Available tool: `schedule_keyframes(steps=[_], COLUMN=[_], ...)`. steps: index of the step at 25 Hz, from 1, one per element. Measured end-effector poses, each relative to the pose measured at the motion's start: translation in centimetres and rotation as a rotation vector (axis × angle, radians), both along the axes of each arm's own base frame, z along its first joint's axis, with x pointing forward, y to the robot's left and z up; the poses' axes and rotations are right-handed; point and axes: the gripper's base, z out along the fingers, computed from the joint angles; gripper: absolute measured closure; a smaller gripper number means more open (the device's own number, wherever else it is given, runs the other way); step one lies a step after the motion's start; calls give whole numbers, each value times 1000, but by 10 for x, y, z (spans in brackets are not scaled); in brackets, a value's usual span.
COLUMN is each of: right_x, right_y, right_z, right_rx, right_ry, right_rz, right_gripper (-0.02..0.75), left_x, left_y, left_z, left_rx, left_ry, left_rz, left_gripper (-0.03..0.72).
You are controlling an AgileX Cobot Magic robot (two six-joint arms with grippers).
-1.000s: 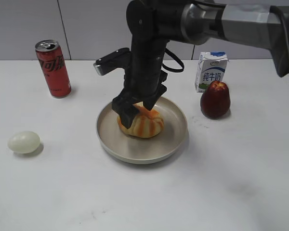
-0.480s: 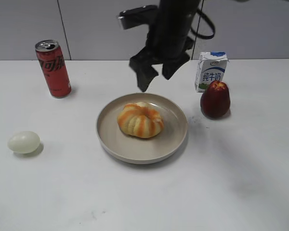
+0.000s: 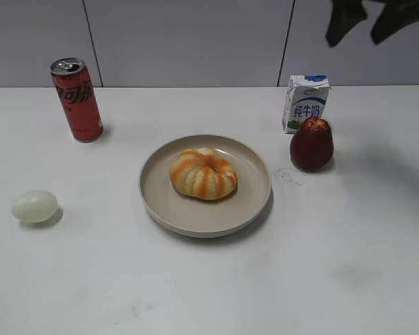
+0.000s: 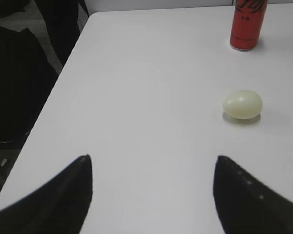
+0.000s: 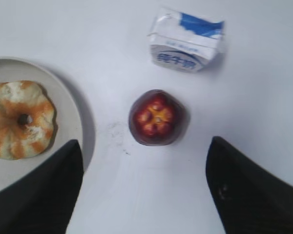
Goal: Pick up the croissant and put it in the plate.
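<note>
The croissant [image 3: 203,174], puffy with orange and cream stripes, lies in the middle of the round beige plate [image 3: 251,202] at the table's centre. It also shows in the right wrist view [image 5: 19,119], on the plate [image 5: 73,117] at the left edge. My right gripper [image 3: 369,17] is open and empty, high at the top right of the exterior view, well away from the plate. In the right wrist view its fingers [image 5: 144,151] are spread wide above the table. My left gripper [image 4: 153,161] is open and empty over bare table; the exterior view does not show it.
A red soda can [image 3: 77,99] stands at the back left. A pale egg [image 3: 35,206] lies at the left, also in the left wrist view [image 4: 242,104]. A milk carton [image 3: 306,103] and a dark red fruit [image 3: 312,144] stand right of the plate.
My right gripper has let go of the croissant in the plate, then risen and moved up and to the right, away from it. The croissant stays in the plate.
</note>
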Motion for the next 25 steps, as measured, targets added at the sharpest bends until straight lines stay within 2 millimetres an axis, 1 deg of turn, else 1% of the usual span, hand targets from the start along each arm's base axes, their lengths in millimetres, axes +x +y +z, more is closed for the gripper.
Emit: schedule_keyframes(steps=[3,5,7,8,11,12,13,15,17,20,25], right_x=[-10,-19,-32,-38,-65,-74,-85,-110,-138,-179,-243], right_y=[-37,-61,-81,-90,-109,-112,-113,-113,-110,-107,-104], right_z=[17,22,28,27,27,23,24,19,21,13,-20], right_rx=[8,3,-22,-41,-84,-87,-89,-87,-68,-53,-51], right_ry=[-25,-25,-29,-20,0,19,23,44,19,-21,-34], right_rz=[-86,-144,-190,-212,-257,-266,-271,-274,-275,-281,-287], right_gripper=[150,150,150,150,150,150,151,158,164,167,168], left_x=[0,0,0,0,0,0,0,0,0,0,0], left_y=[0,0,0,0,0,0,0,0,0,0,0], left_z=[0,0,0,0,0,0,0,0,0,0,0], left_rx=[0,0,0,0,0,0,0,0,0,0,0], left_ry=[0,0,0,0,0,0,0,0,0,0,0], left_rz=[0,0,0,0,0,0,0,0,0,0,0], left_gripper=[102,102,102,102,102,102,102,102,102,102,102])
